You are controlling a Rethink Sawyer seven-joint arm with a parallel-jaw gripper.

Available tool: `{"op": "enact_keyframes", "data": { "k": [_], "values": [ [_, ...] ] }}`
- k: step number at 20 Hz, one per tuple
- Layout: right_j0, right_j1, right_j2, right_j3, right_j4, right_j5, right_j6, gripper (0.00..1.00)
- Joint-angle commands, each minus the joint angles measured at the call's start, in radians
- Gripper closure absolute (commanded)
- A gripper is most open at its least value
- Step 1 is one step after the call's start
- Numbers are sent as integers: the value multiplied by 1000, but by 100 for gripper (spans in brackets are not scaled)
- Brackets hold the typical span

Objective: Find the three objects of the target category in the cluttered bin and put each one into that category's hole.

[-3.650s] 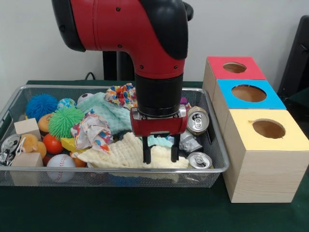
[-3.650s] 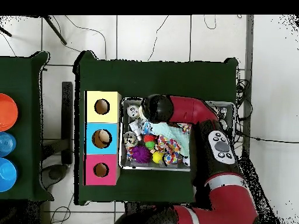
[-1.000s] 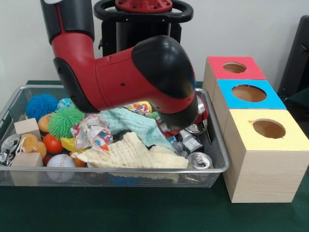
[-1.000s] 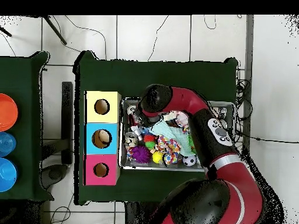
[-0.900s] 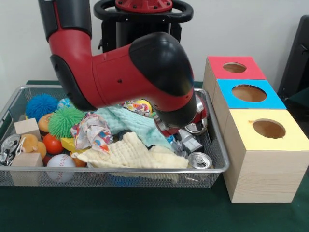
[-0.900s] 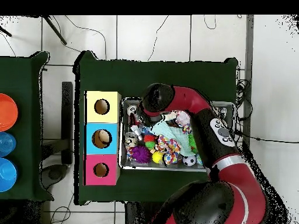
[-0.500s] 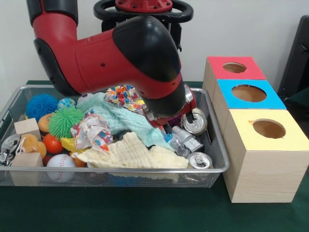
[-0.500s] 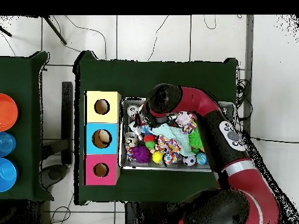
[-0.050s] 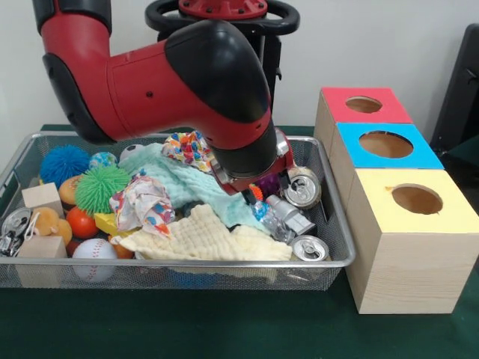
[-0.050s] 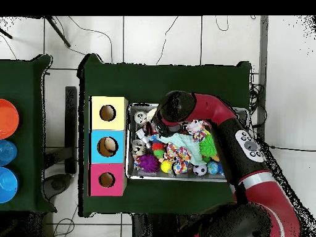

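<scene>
Currently the arm [image 9: 150, 82] is leaning low over the bin [image 9: 329, 224], hiding its gripper so I cannot tell its state, and with cans [image 9: 303, 187] lying at the box-side end, it is probably best lifting clear of the cloths [image 9: 202, 235].

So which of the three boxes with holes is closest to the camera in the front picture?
The yellow-topped box. It stands at the near end of the row, in front of the blue-topped box, with the red-topped box farthest back.
</scene>
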Motion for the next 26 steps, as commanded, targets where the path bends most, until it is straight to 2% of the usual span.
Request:
{"op": "enact_keyframes", "data": {
  "k": [1, 12, 16, 26],
  "values": [
    [9, 91, 36, 28, -77, -107, -219, 0],
    [-7, 57, 37, 82, -83, -140, -176, 0],
    [7, 81, 39, 46, -73, -132, -168, 0],
    [10, 65, 45, 28, -33, -102, -121, 0]
  ]
}}
